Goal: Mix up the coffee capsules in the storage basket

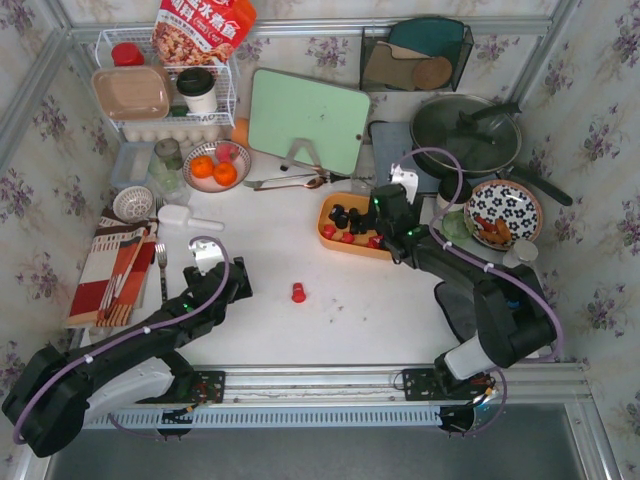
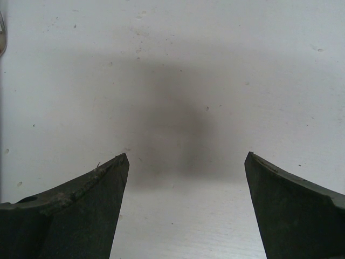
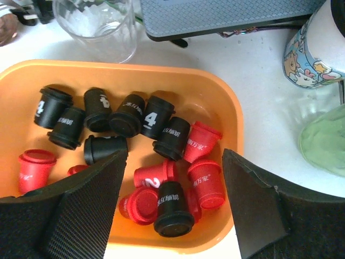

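Observation:
The orange storage basket sits right of the table's middle; in the right wrist view its rim fills most of the picture. Several coffee capsules lie inside: black ones mostly at the left and back, red ones at the right front, and one black capsule on top of the reds. My right gripper hovers open over the basket's right end, holding nothing. One red capsule lies alone on the table. My left gripper is open over bare table.
A clear glass, a grey mat and a patterned mug stand just behind the basket. Further off are a mint cutting board, a pan, a flowered plate, a bowl of oranges and a striped cloth with cutlery.

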